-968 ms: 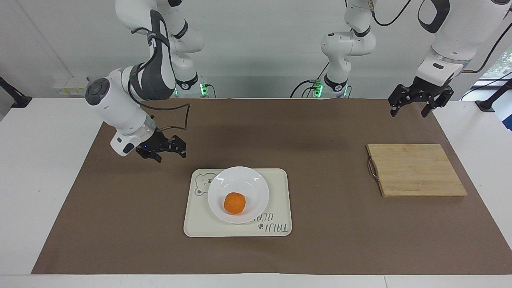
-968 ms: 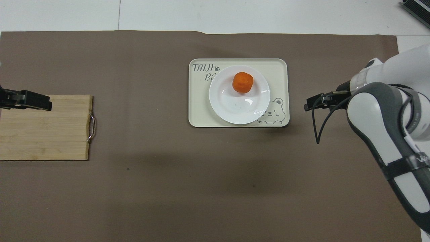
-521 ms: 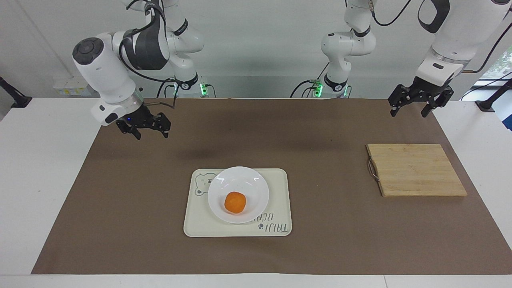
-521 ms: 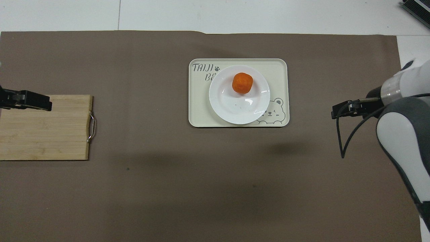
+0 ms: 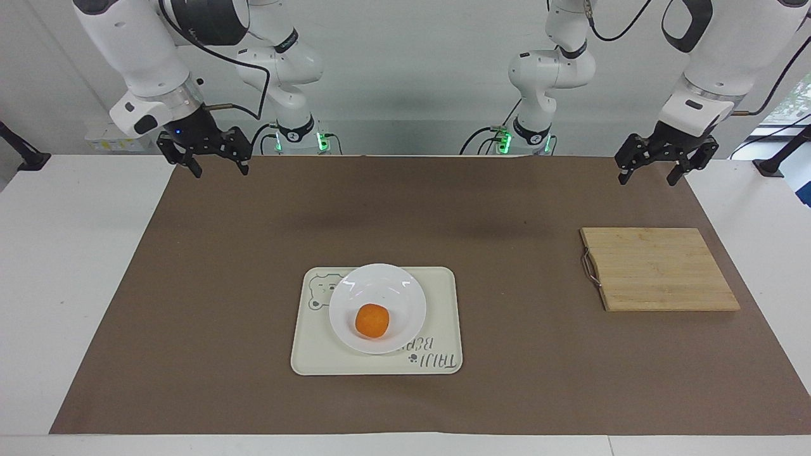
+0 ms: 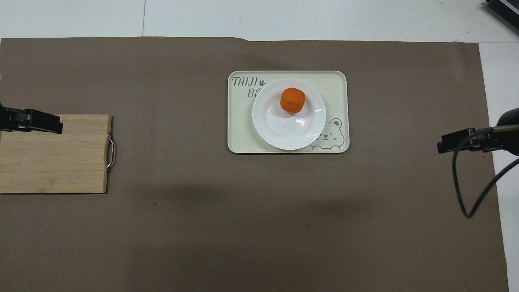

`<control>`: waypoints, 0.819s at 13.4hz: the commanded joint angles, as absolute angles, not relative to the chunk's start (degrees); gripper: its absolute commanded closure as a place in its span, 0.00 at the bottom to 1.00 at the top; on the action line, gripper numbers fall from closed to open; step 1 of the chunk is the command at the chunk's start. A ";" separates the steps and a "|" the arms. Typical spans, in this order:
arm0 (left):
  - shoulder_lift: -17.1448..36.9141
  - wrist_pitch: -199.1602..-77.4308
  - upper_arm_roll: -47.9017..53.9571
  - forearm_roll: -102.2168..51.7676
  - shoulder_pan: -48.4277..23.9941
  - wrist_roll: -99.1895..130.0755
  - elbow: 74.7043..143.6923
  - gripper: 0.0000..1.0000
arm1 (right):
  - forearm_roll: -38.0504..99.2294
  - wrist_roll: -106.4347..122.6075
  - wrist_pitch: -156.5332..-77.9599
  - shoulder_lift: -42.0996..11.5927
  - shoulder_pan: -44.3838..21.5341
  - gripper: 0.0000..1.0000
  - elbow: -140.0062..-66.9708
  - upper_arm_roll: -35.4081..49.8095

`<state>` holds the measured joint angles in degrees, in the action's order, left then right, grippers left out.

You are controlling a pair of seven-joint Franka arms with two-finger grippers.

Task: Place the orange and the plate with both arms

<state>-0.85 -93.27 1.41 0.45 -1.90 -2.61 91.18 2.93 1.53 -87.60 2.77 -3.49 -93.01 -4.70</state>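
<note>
Orange [image 5: 371, 320] sits in the plate [image 5: 405, 290], on the part of the dish farther from the robots, and the plate rests on the tray [image 5: 443, 297], covering most of its middle. Taking the tray as the landmark: it lies near the centre of the brown mat [image 5: 253, 304], with a bear face printed at the corner nearer the robots toward the right arm's end and lettering at the corner farther from the robots toward the left arm's end, partly hidden under the plate's rim. Nothing else lies in the plate or on the tray.

Both grippers are well apart from the tray and from the orange. The right gripper [image 5: 213, 166] hangs in the air over the mat's corner at the right arm's end, with its two fingers spread wide and pointing down, holding nothing. In the overhead view only its tip [image 6: 448, 145] shows at the edge of the picture, level with the tray's nearer edge.

The left gripper [image 5: 652, 174] hangs over the mat's corner at the left arm's end, likewise well clear of the tray, fingers spread apart and empty. A board [image 5: 659, 269] of pale wood with a metal handle on the side facing the tray lies flat on the mat toward the left arm's end, well apart from the tray; it carries nothing.
</note>
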 commanded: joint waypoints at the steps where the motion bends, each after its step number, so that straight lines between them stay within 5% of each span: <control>1: -0.70 -92.29 1.05 0.18 -2.02 -3.34 90.53 0.00 | 1.41 0.44 -82.46 2.98 -3.25 0.00 -87.82 -5.36; 11: -0.70 -92.29 1.05 0.18 -2.02 -3.34 90.53 0.00 | -2.02 0.88 -83.31 6.42 -3.25 0.00 -90.70 -5.36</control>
<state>-0.85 -93.27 1.41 0.45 -1.90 -2.61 91.18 -0.22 1.53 -82.69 5.04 -3.41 -89.06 -5.78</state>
